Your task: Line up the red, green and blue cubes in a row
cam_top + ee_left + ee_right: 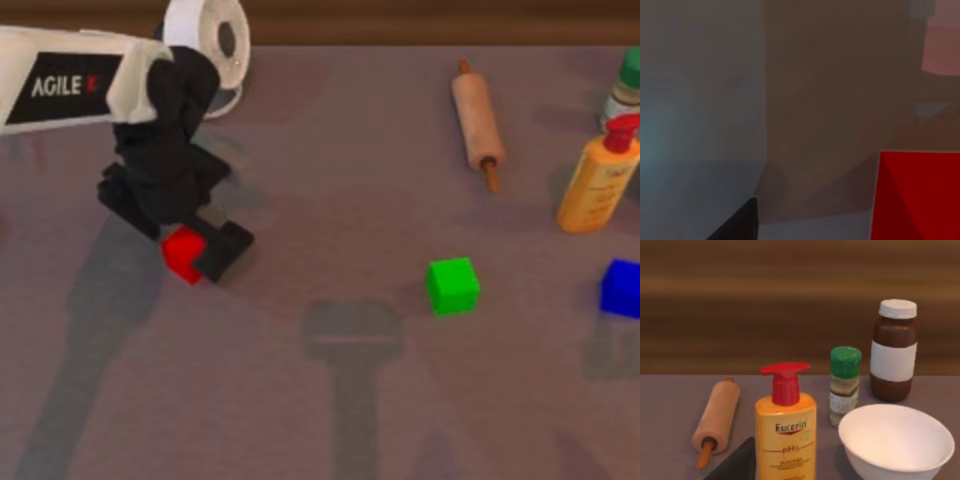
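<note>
Top view: my left gripper (200, 250) is low over the left part of the grey-brown table (330, 420), its black fingers beside the small bright red cube (183, 251), not yet holding it. The small bright green cube (453, 285) sits right of centre, and the small deep blue cube (622, 288) lies at the right edge, well apart from the red one. Farther back lie a wooden rolling pin (477, 121) and an orange pump bottle with a red top (598, 178). Left wrist view: the red cube fills one corner, with a clear gap between it and a dark fingertip (737, 225). Right wrist view: I see a white bowl (896, 442), a green-capped spice jar (844, 385) and a brown jar with a white lid (894, 351); I cannot tell how my right gripper's fingers stand.
</note>
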